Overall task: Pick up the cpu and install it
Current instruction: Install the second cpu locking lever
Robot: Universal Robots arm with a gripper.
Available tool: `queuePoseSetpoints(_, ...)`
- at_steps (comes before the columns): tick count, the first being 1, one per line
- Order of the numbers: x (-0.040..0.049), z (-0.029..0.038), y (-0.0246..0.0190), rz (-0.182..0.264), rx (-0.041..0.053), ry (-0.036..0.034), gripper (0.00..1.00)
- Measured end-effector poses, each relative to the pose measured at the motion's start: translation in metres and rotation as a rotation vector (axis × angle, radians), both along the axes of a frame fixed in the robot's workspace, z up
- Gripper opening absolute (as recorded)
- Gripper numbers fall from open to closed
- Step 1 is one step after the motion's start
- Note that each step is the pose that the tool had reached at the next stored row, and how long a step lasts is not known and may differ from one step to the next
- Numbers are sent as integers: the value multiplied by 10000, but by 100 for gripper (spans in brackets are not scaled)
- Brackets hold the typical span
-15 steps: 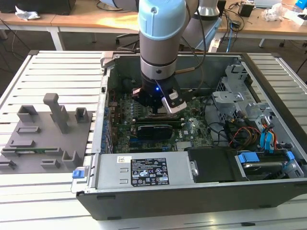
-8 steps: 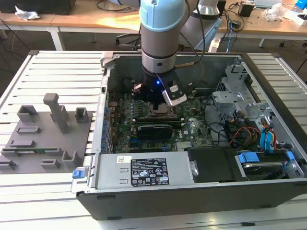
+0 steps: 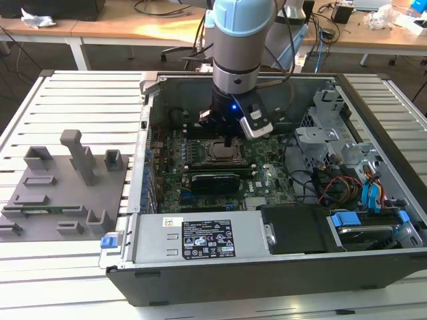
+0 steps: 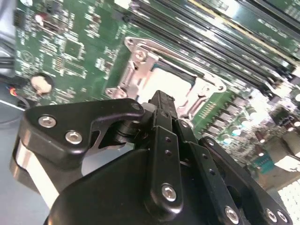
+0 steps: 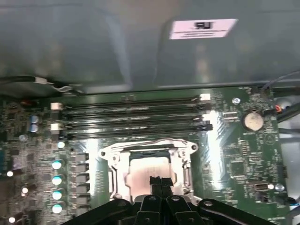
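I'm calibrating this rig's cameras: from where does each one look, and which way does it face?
Exterior view: off the arm, raised, looking down into the open computer case; shows the arm and gripper.
First wrist view: on the arm, facing the socket; fingers at the cpu.
Second wrist view: close behind the gripper, looking obliquely at the motherboard.
Both wrist views share the socket and cpu.

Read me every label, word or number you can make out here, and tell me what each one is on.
Black label on the power supply: print too small to read.
White sticker on the case wall: blurred, unreadable.
Motherboard markings: too small to read.
Nothing here reads clearly.
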State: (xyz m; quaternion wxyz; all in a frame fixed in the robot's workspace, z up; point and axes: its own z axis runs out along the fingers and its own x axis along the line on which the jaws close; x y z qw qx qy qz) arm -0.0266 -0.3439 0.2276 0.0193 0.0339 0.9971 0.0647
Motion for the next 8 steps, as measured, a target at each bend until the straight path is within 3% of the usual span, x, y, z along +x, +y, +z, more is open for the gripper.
queuePoseSetpoints(4, 4, 0, -39, -1, 0, 0, 11)
queuePoseSetpoints(8, -18, -1, -40, -2, 1, -1, 11)
